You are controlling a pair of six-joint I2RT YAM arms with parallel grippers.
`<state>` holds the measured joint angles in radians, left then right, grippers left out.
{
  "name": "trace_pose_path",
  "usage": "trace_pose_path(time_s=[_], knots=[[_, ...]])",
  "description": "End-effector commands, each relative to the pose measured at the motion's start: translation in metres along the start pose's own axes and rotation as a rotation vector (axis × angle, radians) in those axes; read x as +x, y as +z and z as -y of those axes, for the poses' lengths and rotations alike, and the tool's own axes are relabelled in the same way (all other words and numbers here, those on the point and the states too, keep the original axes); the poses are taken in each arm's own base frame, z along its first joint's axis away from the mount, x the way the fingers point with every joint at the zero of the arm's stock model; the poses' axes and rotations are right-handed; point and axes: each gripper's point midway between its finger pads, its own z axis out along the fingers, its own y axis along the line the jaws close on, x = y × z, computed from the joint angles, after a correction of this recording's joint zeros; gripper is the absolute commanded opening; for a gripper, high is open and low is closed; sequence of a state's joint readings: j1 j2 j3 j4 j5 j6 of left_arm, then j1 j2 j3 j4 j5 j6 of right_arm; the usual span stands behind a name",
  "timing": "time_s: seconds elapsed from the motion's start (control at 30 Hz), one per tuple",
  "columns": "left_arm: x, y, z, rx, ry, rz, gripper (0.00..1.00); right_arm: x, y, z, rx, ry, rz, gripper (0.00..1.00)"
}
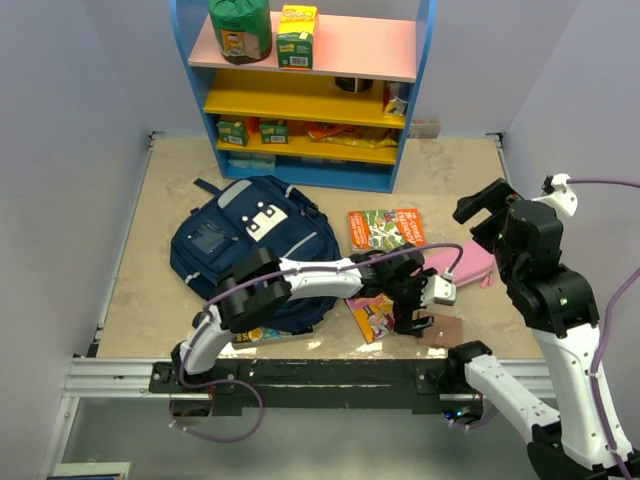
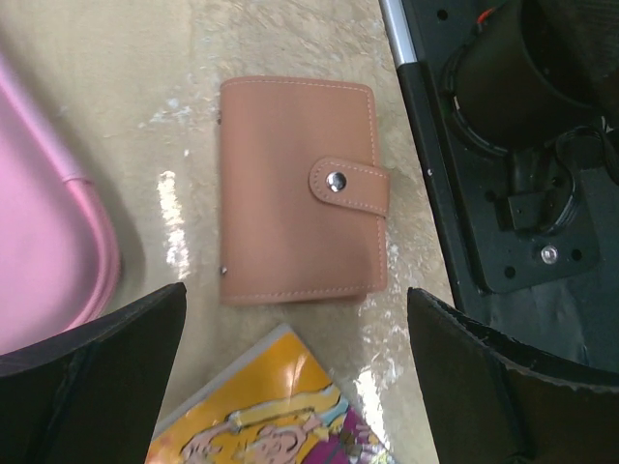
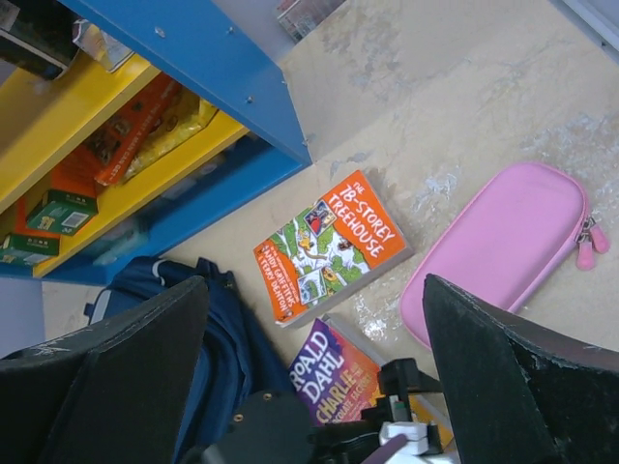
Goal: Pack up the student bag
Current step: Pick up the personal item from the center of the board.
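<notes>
My left end effector [image 2: 295, 295] hangs with its jaws spread wide and empty over the brown wallet [image 2: 300, 188], which lies flat and snapped shut on the bench [image 1: 150, 290] at the near edge. This is where I expect trouble. The wallet is thin and smooth, so the fingers may scrape the bench or slide off the leather rather than lift it. It is also crowded. The right arm's base [image 2: 513, 145] sits just beside it at 5 o'clock in the top view, and a finger coming down wide could strike that. The corner of the yellow-covered book [image 2: 261, 416] is just beside it at 9 o'clock and could be pinched along with it. The pink pencil case [image 1: 478, 265] lies near at 1 o'clock. At 11 o'clock, further out, the orange Treehouse book [image 3: 329, 246] lies flat. My right end effector [image 3: 314, 280] is raised above all this at 2 o'clock, open and holding nothing. The student bag [image 1: 250, 250] lies on its back at 10 o'clock, well apart from the wallet, and my left forearm crosses its near side. I cannot tell whether any zip is open. If none is, nothing goes in. The blue shelf [image 1: 300, 100] stands farthest, at 12 o'clock.
</notes>
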<state>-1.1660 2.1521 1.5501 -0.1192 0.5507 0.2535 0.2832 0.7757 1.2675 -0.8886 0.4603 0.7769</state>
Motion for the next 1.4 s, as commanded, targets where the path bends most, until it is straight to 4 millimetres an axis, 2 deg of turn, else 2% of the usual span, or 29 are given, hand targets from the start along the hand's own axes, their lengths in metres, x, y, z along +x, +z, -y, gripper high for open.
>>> trace_pose_path(time_s=[0.0,0.17,0.37,0.57,0.6,0.67,0.7,0.73,0.8,0.83,0.97,1.0,1.03,1.1,1.17,1.2,1.27,1.3,1.37], knots=[[-0.022,0.02,0.006,0.04,0.037,0.057,1.0,-0.016,-0.01,-0.012,-0.074,-0.021,0.048,0.94],[-0.013,0.033,-0.001,0.024,0.022,0.039,1.0,-0.02,-0.018,-0.015,-0.112,-0.028,0.057,0.93],[0.001,0.038,-0.011,-0.016,0.023,0.008,1.0,-0.02,-0.024,-0.021,-0.159,-0.046,0.05,0.89],[0.016,0.047,-0.01,-0.001,0.037,-0.017,1.0,-0.016,-0.023,-0.021,-0.166,-0.057,0.038,0.84],[0.021,0.048,-0.009,0.0,0.043,-0.021,0.9,-0.017,-0.023,-0.021,-0.162,-0.057,0.04,0.84],[0.032,0.05,-0.007,-0.008,0.053,-0.042,0.77,-0.017,-0.024,-0.02,-0.159,-0.057,0.042,0.82],[0.034,0.05,-0.013,-0.055,0.063,-0.048,0.61,-0.017,-0.023,-0.021,-0.157,-0.059,0.039,0.82],[0.035,0.049,-0.015,-0.079,0.078,-0.054,0.51,-0.017,-0.022,-0.021,-0.153,-0.061,0.039,0.81],[0.045,0.048,-0.014,-0.108,0.106,-0.086,0.39,-0.018,-0.02,-0.02,-0.145,-0.062,0.042,0.81],[0.046,0.045,-0.015,-0.123,0.114,-0.094,0.37,-0.017,-0.019,-0.02,-0.142,-0.064,0.038,0.8],[0.037,0.039,-0.02,-0.162,0.144,-0.075,0.19,-0.015,-0.014,-0.021,-0.138,-0.066,0.036,0.79],[0.034,0.037,-0.019,-0.159,0.146,-0.076,0.11,-0.015,-0.014,-0.022,-0.14,-0.066,0.036,0.79],[0.025,0.033,-0.019,-0.16,0.16,-0.059,0.08,-0.016,-0.012,-0.022,-0.136,-0.067,0.039,0.79],[0.021,0.025,-0.014,-0.144,0.151,-0.078,0.05,-0.017,-0.011,-0.023,-0.131,-0.074,0.043,0.79],[-0.005,0.013,-0.014,-0.15,0.163,-0.044,0.03,-0.02,-0.01,-0.022,-0.119,-0.081,0.053,0.79],[-0.008,0.008,-0.011,-0.14,0.15,-0.053,0.01,-0.02,-0.008,-0.021,-0.114,-0.09,0.053,0.79],[-0.039,-0.011,-0.015,-0.151,0.147,-0.009,0.0,-0.022,-0.007,-0.02,-0.102,-0.094,0.062,0.79],[-0.043,-0.019,-0.015,-0.149,0.133,-0.01,0.0,-0.023,-0.006,-0.02,-0.098,-0.102,0.063,0.79],[-0.067,-0.045,-0.022,-0.176,0.119,0.03,0.0,-0.024,-0.004,-0.02,-0.09,-0.109,0.067,0.8]])
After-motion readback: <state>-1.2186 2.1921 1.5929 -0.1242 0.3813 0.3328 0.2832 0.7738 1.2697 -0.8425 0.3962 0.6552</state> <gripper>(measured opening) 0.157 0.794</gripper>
